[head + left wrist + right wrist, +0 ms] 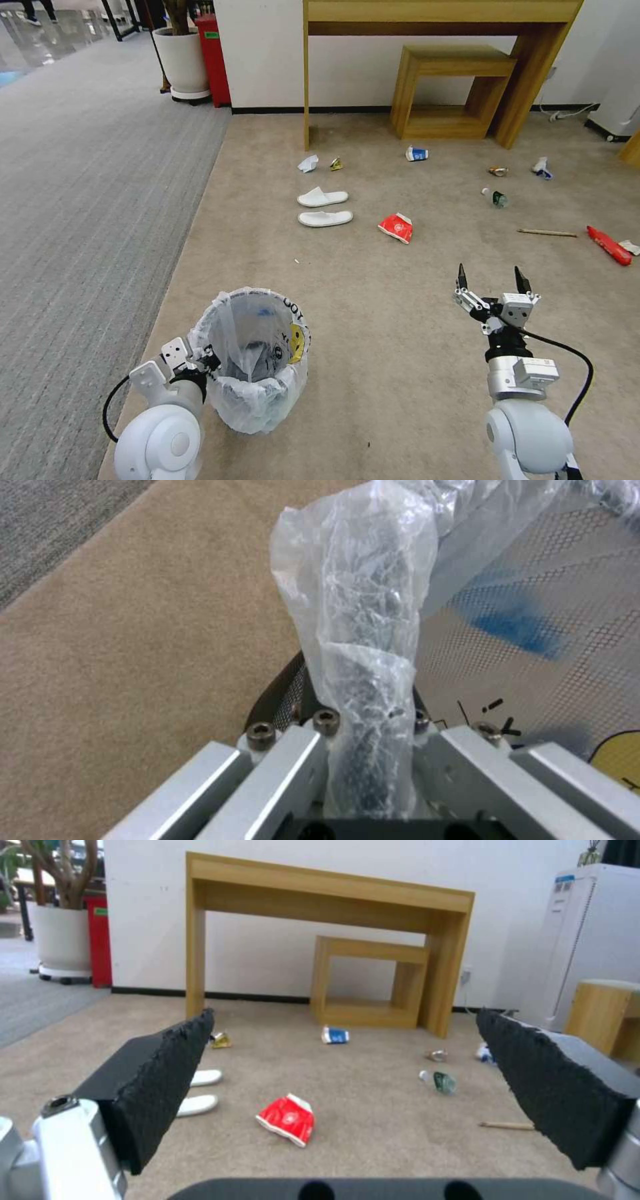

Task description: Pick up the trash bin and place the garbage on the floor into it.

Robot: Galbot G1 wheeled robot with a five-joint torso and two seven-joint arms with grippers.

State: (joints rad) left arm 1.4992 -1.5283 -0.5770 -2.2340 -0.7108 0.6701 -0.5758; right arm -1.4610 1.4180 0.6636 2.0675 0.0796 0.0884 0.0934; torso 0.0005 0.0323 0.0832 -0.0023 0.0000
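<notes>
The trash bin [257, 363], white and lined with a crinkly clear bag, sits at my lower left on the beige floor [373, 320]. My left gripper [205, 363] is shut on its bagged rim [363, 680]. Out in front, low over the carpet, my right gripper [490, 275] is open and holds nothing. Garbage lies beyond it: two white slippers [324, 207], a red snack bag [396, 227] [288, 1117], a blue-white cup [417, 154] [335, 1035], a tissue [308, 163], a crushed can [498, 171], a small bottle [499, 199] [441, 1081], a wooden stick [547, 233] and a long red bag [609, 245].
A wooden desk [440, 13] with a low wooden shelf [450, 93] under it stands against the back wall. Grey striped carpet [87, 200] runs along the left. A potted plant [181, 60] and a red box [215, 60] stand at the back left, and a white appliance [587, 940] at the right.
</notes>
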